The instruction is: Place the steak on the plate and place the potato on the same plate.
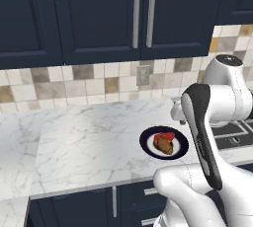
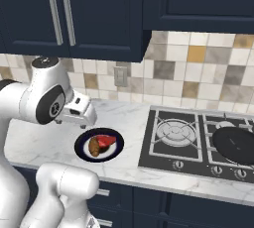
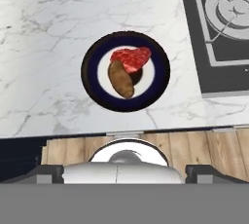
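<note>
Resting together on the round navy-rimmed plate [image 3: 125,71] atop the white marble table [image 3: 44,38]: brown oblong potato [image 3: 120,79], touching the flat bright-red steak [image 3: 131,58]. Fingers spread wide, empty, raised above. You may judge both placements done; only retreat remains.

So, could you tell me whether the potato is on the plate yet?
Yes: the potato lies inside the plate, touching the steak.
</note>
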